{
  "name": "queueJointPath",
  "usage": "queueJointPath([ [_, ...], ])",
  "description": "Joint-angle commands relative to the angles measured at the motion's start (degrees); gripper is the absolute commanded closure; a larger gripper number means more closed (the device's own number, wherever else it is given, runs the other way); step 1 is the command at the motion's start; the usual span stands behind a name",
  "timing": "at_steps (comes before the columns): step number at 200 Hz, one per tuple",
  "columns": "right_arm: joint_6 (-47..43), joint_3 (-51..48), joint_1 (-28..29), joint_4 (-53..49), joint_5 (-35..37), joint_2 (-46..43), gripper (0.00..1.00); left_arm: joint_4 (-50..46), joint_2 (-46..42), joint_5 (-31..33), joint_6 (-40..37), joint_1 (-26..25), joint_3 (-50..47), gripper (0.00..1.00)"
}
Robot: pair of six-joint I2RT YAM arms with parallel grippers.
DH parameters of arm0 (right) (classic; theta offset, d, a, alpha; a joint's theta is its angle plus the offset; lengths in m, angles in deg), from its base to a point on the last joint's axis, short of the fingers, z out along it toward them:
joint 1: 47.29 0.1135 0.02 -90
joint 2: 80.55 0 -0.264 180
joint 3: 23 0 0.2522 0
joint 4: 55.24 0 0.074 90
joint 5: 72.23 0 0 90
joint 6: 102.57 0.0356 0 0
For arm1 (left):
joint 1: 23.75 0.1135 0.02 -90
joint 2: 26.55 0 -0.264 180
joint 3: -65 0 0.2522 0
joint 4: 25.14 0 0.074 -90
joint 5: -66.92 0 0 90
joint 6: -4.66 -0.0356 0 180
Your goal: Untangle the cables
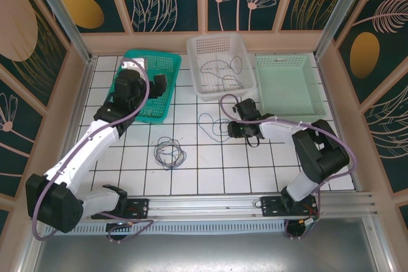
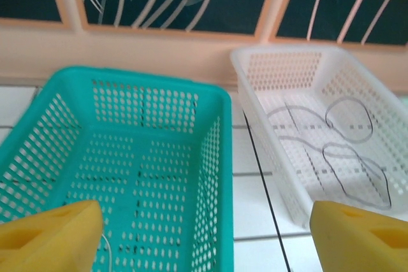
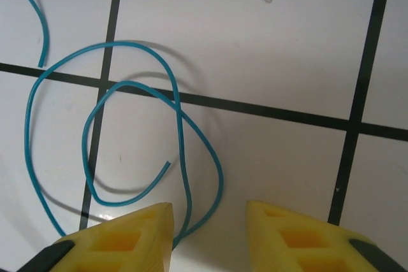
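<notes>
A blue cable lies in loose loops on the white tiles. My right gripper hovers low over it, open, and one loop runs in beside the left fingertip. From above, the blue cable sits just left of the right gripper. A grey tangle of cables rests on the front left part of the table. Dark grey cables lie in the white basket. My left gripper hangs open over the teal basket, nothing between its fingers. A thin pale wire shows by its left finger.
Three baskets stand along the back: teal basket, white basket and pale green basket. Frame posts and patterned walls close in the sides. Open tiles lie in front of the grey tangle, towards the rail.
</notes>
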Motion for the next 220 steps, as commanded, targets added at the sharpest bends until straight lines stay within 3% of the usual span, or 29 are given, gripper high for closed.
queueJointPath([
  [1,-1.6,3.2,0.5,-2.0,1.9,1.3,0.65,0.7,0.8,-1.4,1.6,-0.6,-1.7,0.16],
  [123,-2.8,6.9,3.3,-5.2,7.7,6.0,0.72,0.5,-1.4,-2.0,2.3,-0.8,-4.8,0.16],
  [154,-3.1,7.0,3.3,-4.1,5.4,6.5,0.92,0.8,-1.3,-3.0,2.9,-0.9,-5.1,0.16],
  [167,-2.9,6.0,3.3,-2.9,5.3,4.7,1.00,1.0,-1.2,-3.9,3.3,-0.9,-5.5,0.17],
  [220,-2.8,0.2,2.9,3.4,3.0,-11.3,1.00,4.4,1.1,-9.7,3.6,-5.8,-7.4,0.20],
])
